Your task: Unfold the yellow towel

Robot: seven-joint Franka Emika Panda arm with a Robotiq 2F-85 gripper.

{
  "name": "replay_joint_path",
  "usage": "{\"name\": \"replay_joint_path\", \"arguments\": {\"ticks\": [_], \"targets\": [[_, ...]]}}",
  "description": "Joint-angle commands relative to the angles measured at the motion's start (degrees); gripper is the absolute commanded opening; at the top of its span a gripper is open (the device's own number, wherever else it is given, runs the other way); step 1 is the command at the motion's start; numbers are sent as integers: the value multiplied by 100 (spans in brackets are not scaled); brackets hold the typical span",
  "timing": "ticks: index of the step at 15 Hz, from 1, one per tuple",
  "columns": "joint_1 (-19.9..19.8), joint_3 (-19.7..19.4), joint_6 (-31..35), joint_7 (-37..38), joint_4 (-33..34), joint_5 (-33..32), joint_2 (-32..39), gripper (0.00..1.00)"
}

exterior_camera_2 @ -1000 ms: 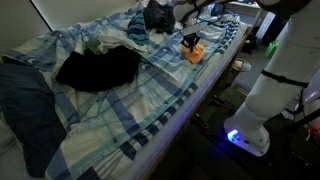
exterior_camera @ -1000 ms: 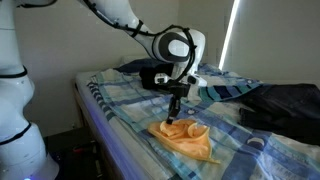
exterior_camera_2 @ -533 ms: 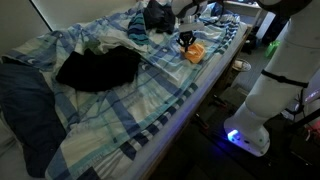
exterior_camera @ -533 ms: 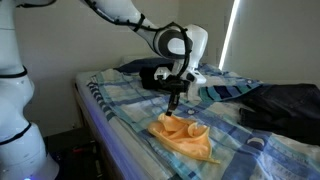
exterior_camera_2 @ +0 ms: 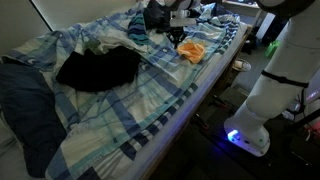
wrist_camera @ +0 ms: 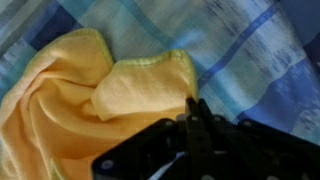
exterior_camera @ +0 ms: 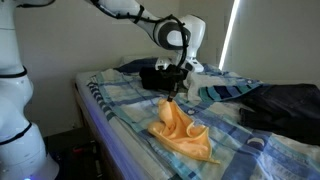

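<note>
The yellow towel (exterior_camera: 180, 133) lies crumpled on the blue-white plaid sheet (exterior_camera: 120, 105) near the bed's edge, with one corner pulled up into a peak. My gripper (exterior_camera: 173, 95) is shut on that raised corner and holds it above the bed. In the other exterior view the towel (exterior_camera_2: 192, 50) shows at the far end of the bed under the gripper (exterior_camera_2: 177, 33). In the wrist view the towel (wrist_camera: 90, 95) fills the left side, and the closed fingers (wrist_camera: 195, 112) pinch its hemmed edge.
Dark clothing (exterior_camera_2: 98, 68) lies in the middle of the bed, and a dark blue pillow lies at the near end. Another dark bundle (exterior_camera: 285, 105) sits on the bed beyond the towel. The bed's edge (exterior_camera: 100, 120) runs close to the towel.
My gripper has risen with the towel's corner, so the towel now stretches up into a peak where it lay low and bunched before.
</note>
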Motion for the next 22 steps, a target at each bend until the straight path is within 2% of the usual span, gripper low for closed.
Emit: {"name": "replay_joint_path", "arguments": {"ticks": [1, 5, 11, 16, 17, 18, 20, 22], "targets": [[95, 93, -116, 148, 308, 354, 29, 4], [196, 174, -77, 392, 775, 535, 292, 4], [331, 186, 0, 837, 1417, 475, 840, 4], [401, 141, 14, 1091, 1603, 374, 1175, 3], [401, 122, 29, 1148, 1594, 347, 1195, 6], [391, 92, 52, 1173, 1536, 310, 1170, 29], [330, 23, 43, 1199, 1445, 301, 1082, 32], [226, -87, -13, 1145, 1341, 330, 902, 46]]}}
